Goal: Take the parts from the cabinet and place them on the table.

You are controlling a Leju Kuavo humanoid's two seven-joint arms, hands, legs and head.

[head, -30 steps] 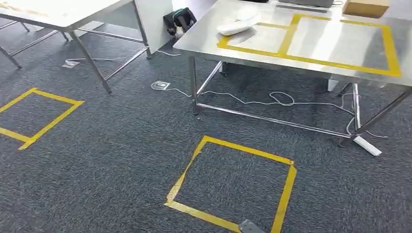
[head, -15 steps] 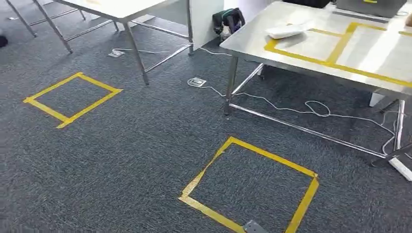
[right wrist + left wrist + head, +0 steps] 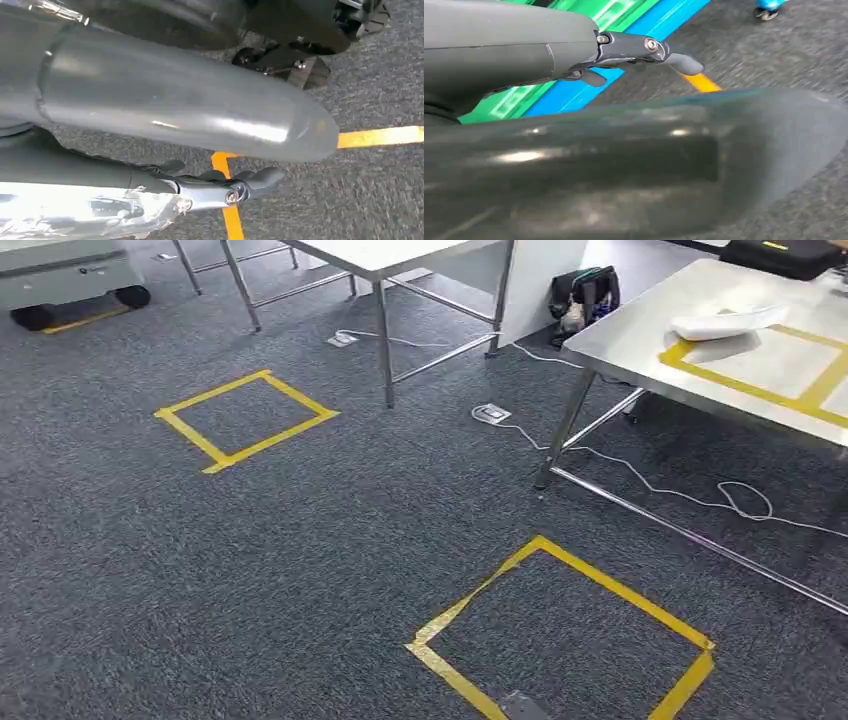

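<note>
Overhead, dark grey carpet (image 3: 250, 560) spreads widest, with a steel table (image 3: 640, 340) standing at the far right, yellow tape lines marked on its top. A white part (image 3: 725, 322), long, flattish and curved, lies on that table across the tape's corner, well apart from both hands; no writing on it can be read. A second table (image 3: 400, 255) stands further back. Two yellow tape squares (image 3: 560, 635) (image 3: 245, 418) mark the carpet, and a white cable (image 3: 660, 485) trails under the steel table. At the left wrist, the left hand (image 3: 634, 50) shows dark fingers stretched out over carpet, gripping nothing. The right hand (image 3: 225, 187) likewise has its fingers (image 3: 265, 177) extended and empty, a yellow tape line (image 3: 227, 200) just beyond them.
</note>
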